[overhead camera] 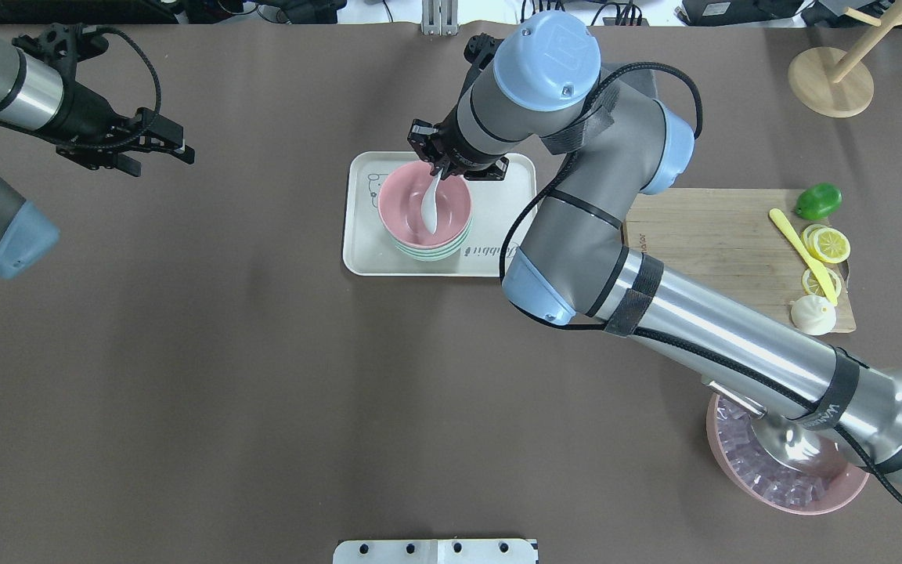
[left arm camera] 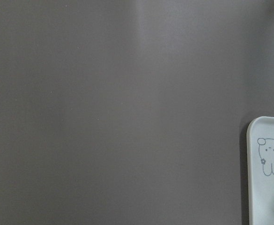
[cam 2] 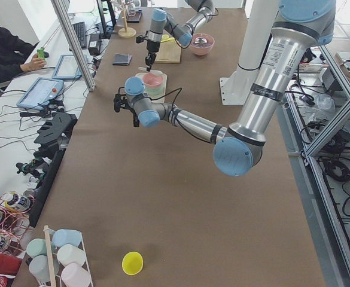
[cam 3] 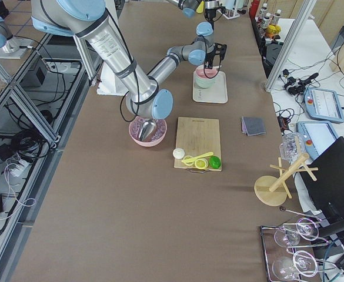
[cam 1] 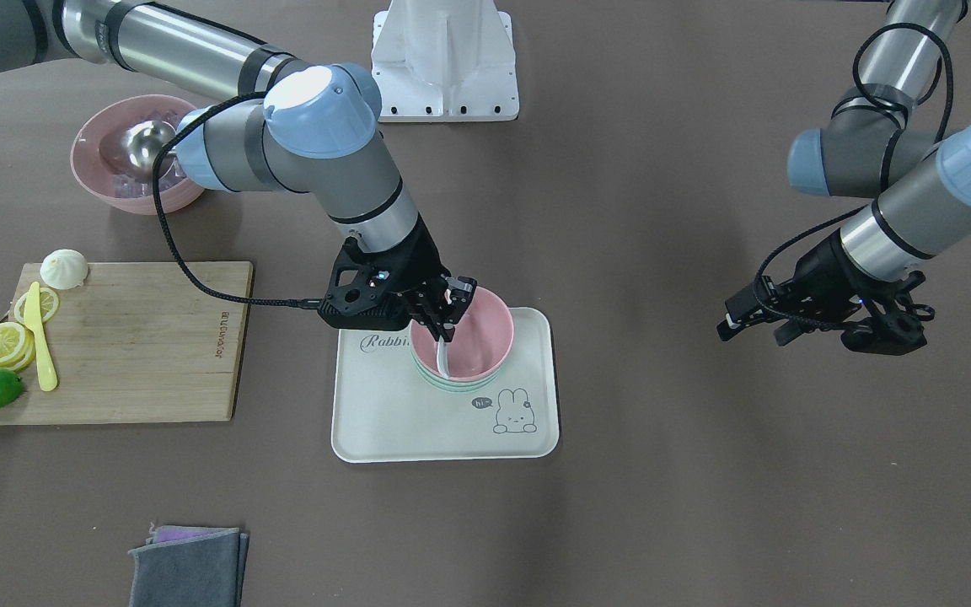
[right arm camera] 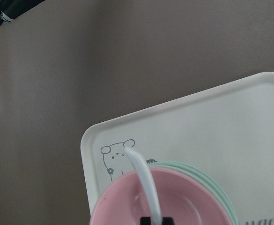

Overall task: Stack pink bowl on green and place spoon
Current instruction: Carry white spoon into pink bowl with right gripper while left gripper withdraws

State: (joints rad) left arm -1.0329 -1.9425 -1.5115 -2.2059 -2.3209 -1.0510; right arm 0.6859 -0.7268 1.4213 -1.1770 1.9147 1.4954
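The pink bowl (cam 1: pixel 485 324) (overhead camera: pixel 404 204) (right arm camera: pixel 188 197) sits nested on the mint-green bowls (cam 1: pixel 460 388) (overhead camera: pixel 427 252) (right arm camera: pixel 193 166), on a white rabbit tray (cam 1: pixel 401 421) (overhead camera: pixel 498 196). My right gripper (cam 1: pixel 452 308) (overhead camera: pixel 439 167) hangs over the bowl's rim on the robot's side, shut on the handle of the white spoon (cam 1: pixel 445 358) (overhead camera: pixel 429 211) (right arm camera: pixel 144 178). The spoon slants down, its scoop inside the pink bowl. My left gripper (cam 1: pixel 751 330) (overhead camera: pixel 163 160) hovers far off over bare table, open and holding nothing.
A wooden cutting board (cam 1: pixel 140 346) carries lemon slices, a lime, a yellow knife and a white garlic bulb. A larger pink bowl (cam 1: pixel 127 156) holds ice and a metal scoop. A grey cloth (cam 1: pixel 186 565) lies at the operators' edge. The white mount base (cam 1: pixel 443 59) stands behind the tray.
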